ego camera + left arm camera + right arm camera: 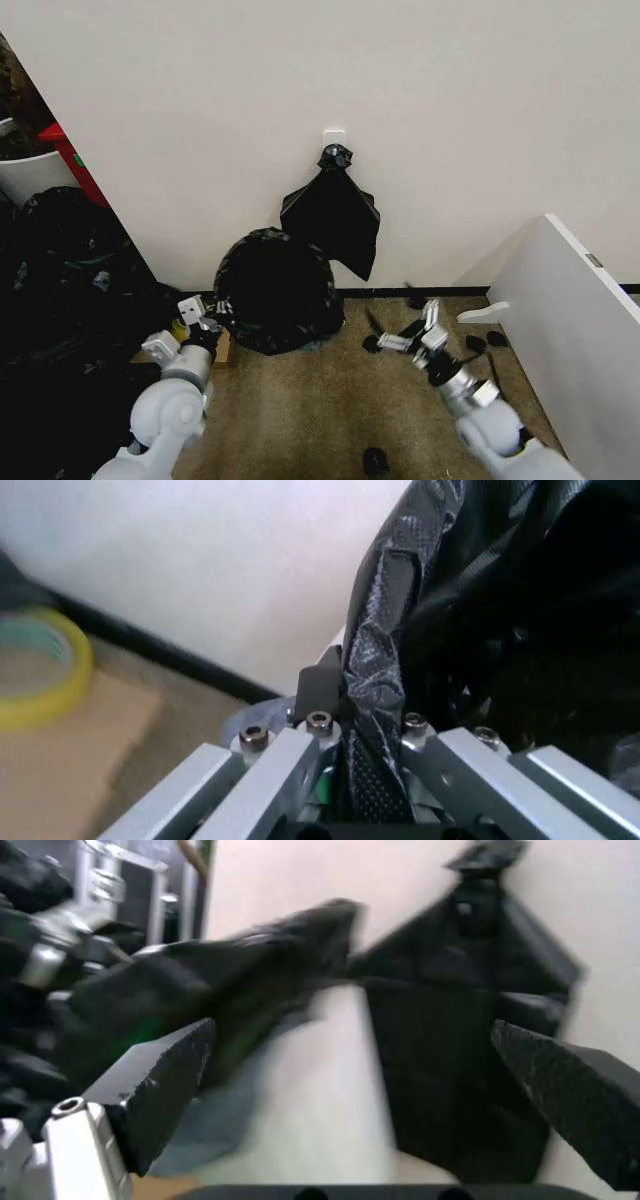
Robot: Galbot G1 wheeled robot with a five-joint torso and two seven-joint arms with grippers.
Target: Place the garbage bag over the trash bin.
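Left wrist view looks along the left hand [365, 727], its metal fingers [318, 686] pinched tight on a twisted fold of the thin, glossy black plastic garbage bag [380, 660]. From the head view that hand [205, 322] sits at the bag's left edge; the crinkled bag's round mouth stands open by the wall, hiding the bin beneath it. The right hand [405, 342] hovers over the floor to the bag's right, fingers spread wide and holding nothing. A roll of yellow tape [35, 667] lies on brown cardboard [60, 757] beside the left hand. Above, a knotted bunch of black bags [333, 215] hangs from a white wall hook [333, 136]. Coarse brown carpet [300, 420] covers the floor beneath.
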